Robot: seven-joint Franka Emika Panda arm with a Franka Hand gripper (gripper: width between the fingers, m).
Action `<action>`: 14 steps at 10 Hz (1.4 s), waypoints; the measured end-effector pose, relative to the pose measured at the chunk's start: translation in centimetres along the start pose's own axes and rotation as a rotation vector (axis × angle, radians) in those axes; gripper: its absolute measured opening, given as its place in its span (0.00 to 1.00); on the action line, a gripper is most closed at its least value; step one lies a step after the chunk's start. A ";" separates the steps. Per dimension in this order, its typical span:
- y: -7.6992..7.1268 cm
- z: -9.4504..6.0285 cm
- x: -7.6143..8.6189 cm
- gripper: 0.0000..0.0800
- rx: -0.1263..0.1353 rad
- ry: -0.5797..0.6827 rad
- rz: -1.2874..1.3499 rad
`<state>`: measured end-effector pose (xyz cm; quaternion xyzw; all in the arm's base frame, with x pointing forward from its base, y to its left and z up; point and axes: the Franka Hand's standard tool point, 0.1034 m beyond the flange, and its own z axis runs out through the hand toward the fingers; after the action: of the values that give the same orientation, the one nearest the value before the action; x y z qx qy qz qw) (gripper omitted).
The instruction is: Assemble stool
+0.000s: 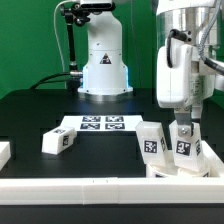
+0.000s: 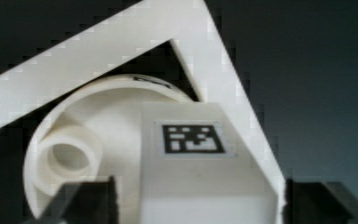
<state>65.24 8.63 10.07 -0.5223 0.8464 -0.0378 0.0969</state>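
The claw point(image 1: 183, 129) is hanging spread, jaws astride the leg point(image 1: 183, 144), at the other leg's point(image 1: 150, 143) three o'clock.

Rel. to marker board point(image 1: 100, 124): loose leg point(image 1: 58, 141) is laid at ext. view's left-front; seat point(image 1: 196, 165), upright leg point(image 1: 151, 141) and second upright leg point(image 1: 184, 145) are grouped at right-front.

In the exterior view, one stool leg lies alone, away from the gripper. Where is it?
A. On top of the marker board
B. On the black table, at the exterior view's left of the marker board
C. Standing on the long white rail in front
B: the lone leg lies on its side on the black table, at the exterior view's left of the marker board.
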 end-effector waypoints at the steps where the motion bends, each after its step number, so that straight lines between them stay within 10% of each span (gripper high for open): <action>1: -0.3 -0.8 -0.3 0.79 0.007 -0.012 -0.012; 6: -0.7 -1.8 -0.4 0.81 0.023 -0.021 -0.178; 14: -0.7 -1.6 -0.1 0.81 -0.027 0.059 -1.180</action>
<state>65.61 8.34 11.77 -0.9048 0.4155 -0.0889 0.0292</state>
